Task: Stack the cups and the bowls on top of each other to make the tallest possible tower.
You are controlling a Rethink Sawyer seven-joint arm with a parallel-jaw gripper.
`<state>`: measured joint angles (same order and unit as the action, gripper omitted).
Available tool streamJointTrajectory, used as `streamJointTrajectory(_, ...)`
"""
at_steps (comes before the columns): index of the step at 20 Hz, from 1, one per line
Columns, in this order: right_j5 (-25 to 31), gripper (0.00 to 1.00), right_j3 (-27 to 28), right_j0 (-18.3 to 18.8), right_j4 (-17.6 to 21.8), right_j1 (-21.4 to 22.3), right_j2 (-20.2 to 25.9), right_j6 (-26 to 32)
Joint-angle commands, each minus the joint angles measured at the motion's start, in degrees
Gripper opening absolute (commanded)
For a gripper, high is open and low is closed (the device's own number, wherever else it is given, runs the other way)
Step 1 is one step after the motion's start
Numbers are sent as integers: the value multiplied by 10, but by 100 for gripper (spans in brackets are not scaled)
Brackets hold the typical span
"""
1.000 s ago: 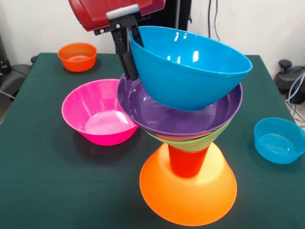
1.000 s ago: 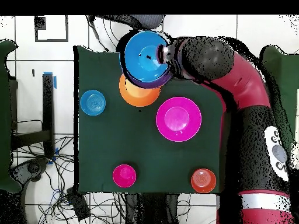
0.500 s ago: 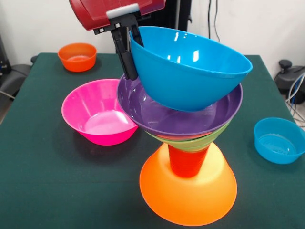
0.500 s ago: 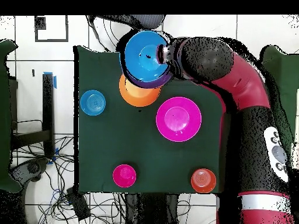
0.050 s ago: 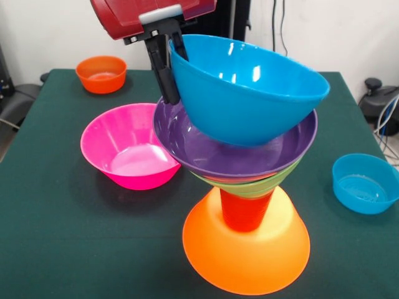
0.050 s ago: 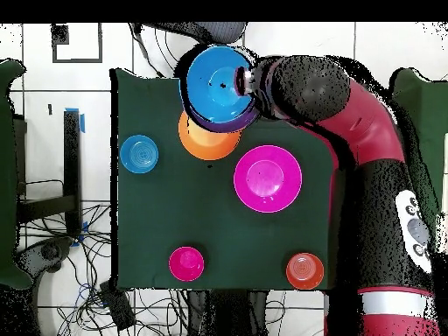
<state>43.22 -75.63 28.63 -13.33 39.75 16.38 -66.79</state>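
Bowls and one cup make up the tower [image 5: 246,205] near the camera's side of the table [image 5: 56,249] in the front view: the large orange bowl [image 5: 246,252] rim down as base, the orange-red cup [image 5: 245,208] upright on it, then a green bowl [image 5: 262,187], a thin reddish rim I can barely make out, and the purple bowl [image 5: 206,146]. I have the big blue bowl [image 5: 246,87] pinched by its rim in the gripper [image 5: 167,68], one finger inside the wall and one outside, tilted, its underside low in the purple bowl; whether they touch I cannot tell. The step in hand is seating this bowl. Next, I judge, it must be levelled and centred before I let go, since the cup is a narrow support. The pink bowl [image 5: 128,146], small orange bowl [image 5: 101,73], small blue bowl [image 5: 365,182] and small pink bowl [image 6: 186,262] remain loose.
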Motion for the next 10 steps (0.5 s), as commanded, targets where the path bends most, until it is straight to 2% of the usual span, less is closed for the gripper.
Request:
streamJointTrajectory(1, -3, 100, -49, 3, -9, -11, 47, -53)
streamJointTrajectory(10, 2, 100, -50, 8, -10, -15, 57, -48)
